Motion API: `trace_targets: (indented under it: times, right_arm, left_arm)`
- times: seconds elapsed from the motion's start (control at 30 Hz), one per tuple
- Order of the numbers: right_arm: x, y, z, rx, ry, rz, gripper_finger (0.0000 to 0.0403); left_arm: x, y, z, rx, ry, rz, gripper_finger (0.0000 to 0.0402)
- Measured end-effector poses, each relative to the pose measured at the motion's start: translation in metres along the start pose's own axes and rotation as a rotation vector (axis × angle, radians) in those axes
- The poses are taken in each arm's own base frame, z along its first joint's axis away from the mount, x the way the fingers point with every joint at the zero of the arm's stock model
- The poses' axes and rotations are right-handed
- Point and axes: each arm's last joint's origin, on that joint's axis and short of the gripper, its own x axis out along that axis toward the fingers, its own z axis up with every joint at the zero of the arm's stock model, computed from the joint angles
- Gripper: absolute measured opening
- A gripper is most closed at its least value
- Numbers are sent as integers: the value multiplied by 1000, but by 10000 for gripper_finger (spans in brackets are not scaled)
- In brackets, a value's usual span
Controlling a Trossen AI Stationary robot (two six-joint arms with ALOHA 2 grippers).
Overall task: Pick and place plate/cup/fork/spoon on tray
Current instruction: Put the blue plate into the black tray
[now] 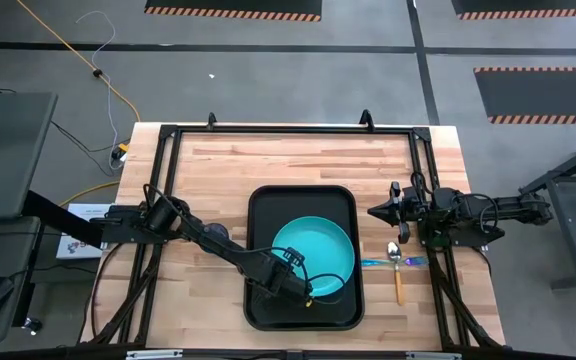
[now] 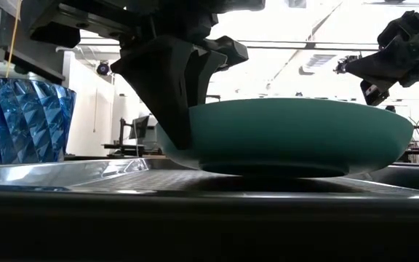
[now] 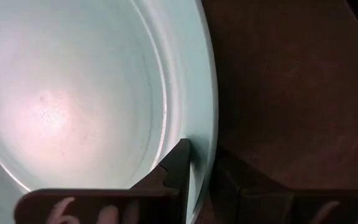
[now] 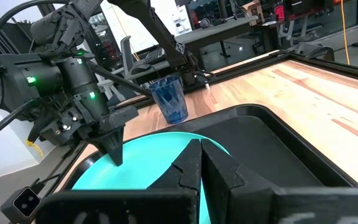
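The teal plate point(image 1: 318, 250) lies in the black tray point(image 1: 258, 215), its base flat on the tray floor point(image 2: 86, 178). My left gripper point(image 3: 201, 165) stands at the plate's near-left rim, pointing steeply down and shut on it. The dark-blue cup point(image 4: 169, 99) stands upright on the table just left of the tray. The spoon point(image 1: 399, 283) and the light-blue fork point(image 1: 373, 262) lie crossed on the table to the right of the tray. Above them, toward the far side, my right gripper point(image 1: 373, 212) waits shut and level, touching nothing. My left gripper has the plate's rim point(image 3: 201, 146) at the near-left side between its two fingers, one finger point(image 3: 176, 171) inside the bowl and one outside. The fingers come from above, slanting down. The plate sits level with its base on the tray.
A black frame point(image 1: 288, 130) runs around the wooden table top. Bare wood lies beyond the tray's far edge point(image 1: 298, 160). The left arm point(image 1: 198, 235) reaches across the table's left part and over the tray's left wall.
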Motion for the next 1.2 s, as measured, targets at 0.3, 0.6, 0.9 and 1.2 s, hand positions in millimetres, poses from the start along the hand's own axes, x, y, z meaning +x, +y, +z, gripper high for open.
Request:
trace_targets:
  times: [0.3,0.6,0.9,1.2]
  right_arm:
    - [0,0,0,0,0,0,0]
    - [0,0,0,0,0,0,0]
    - [0,0,0,0,0,0,0]
    - [0,0,0,0,0,0,0]
  left_arm:
    - [0,0,0,-4,2,0,35]
    - [0,-1,0,-32,-2,-25,35]
    - [1,2,-1,-65,-3,-29,35]
    - [2,10,-2,-87,-2,-43,42]
